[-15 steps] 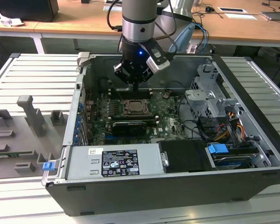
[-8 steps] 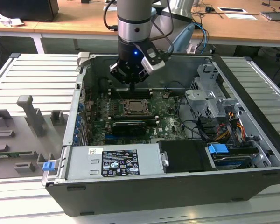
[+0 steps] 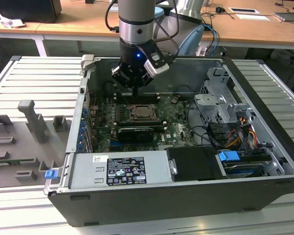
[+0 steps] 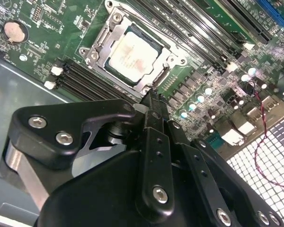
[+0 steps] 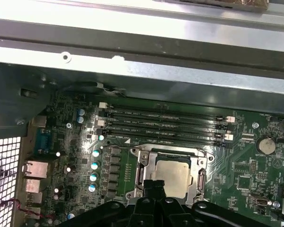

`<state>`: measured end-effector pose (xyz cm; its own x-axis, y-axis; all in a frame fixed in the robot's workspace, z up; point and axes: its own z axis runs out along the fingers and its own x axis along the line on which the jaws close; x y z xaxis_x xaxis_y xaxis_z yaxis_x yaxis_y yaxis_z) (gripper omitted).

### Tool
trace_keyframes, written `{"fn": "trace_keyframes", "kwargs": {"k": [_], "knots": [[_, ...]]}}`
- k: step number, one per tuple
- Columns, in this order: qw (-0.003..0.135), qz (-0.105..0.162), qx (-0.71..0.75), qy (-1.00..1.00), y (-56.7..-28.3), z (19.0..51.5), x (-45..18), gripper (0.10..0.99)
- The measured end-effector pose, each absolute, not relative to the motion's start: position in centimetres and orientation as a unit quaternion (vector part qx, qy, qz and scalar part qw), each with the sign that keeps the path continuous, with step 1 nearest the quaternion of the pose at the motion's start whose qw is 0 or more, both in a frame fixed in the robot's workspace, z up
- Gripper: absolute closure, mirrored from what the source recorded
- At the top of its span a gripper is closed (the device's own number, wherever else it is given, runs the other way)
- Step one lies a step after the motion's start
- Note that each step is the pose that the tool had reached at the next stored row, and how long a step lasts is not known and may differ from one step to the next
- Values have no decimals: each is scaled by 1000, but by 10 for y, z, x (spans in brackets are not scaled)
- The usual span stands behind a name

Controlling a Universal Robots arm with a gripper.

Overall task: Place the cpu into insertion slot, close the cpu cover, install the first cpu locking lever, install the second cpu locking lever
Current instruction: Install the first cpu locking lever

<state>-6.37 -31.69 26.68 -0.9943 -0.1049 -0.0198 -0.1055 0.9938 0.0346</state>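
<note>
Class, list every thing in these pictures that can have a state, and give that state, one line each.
cpu: seated face up in the insertion slot.
cpu cover: down flat over the cpu's edges.
gripper: shut, its tip at the cover's edge.
memory slots: empty.
computer case: open, its side off, the board in view.

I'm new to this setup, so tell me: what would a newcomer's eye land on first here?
The open computer case in the exterior view, with the robot arm reaching down into it. In the second wrist view, the black claw hangs close to the cpu, which lies framed by the silvery cpu cover.
</note>
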Motion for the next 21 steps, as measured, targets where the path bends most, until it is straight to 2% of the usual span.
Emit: {"fn": "trace_keyframes", "kwargs": {"k": [21], "knots": [[9, 19, -46, 999, -317, 262, -111, 980]]}}
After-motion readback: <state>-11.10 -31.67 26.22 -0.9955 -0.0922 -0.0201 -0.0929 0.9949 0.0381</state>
